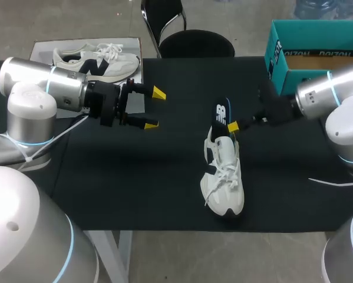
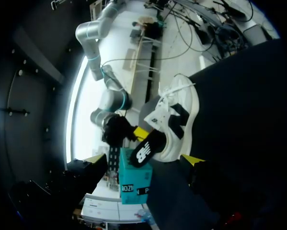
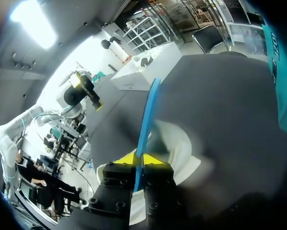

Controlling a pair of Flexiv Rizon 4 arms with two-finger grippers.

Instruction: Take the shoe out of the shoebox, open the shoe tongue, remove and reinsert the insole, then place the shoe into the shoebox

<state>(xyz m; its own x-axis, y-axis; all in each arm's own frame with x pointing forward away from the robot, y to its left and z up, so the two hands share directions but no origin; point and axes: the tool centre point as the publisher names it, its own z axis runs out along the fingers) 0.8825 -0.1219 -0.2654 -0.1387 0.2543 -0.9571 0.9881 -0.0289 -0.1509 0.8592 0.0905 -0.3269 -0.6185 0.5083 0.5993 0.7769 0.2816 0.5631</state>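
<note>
- The right gripper (image 3: 141,158) is closed on the insole (image 3: 147,115). Its 2 yellow tips are pressed against the insole's 2 faces, and only the thin blue edge is seen between them.
- The left gripper (image 1: 154,109) is held wide open, with nothing between its 2 yellow tips. It is placed above the left half of the table (image 1: 135,177), well apart from the shoe (image 1: 223,180).
- The insole is held up on edge and tilted, its dark face with a white mark turned upward. It is raised over the heel end of the shoe, with its lower end at the shoe's collar. Whether that end is inside the shoe cannot be told.
- The shoe is white with dark panels and is stood on its sole near the middle of the black table. Its toe is pointed toward the robot's edge and its heel toward the far side. The laces are spread loosely over the tongue.
- The shoebox (image 1: 317,59) is teal and open at the top, with a brown inside. It is set at the far right corner of the table, well apart from the shoe. The right arm is brought in just in front of it.
- From the left wrist, the shoe, the insole and the right gripper are seen ahead of the open fingers, with the shoebox just beside them.
</note>
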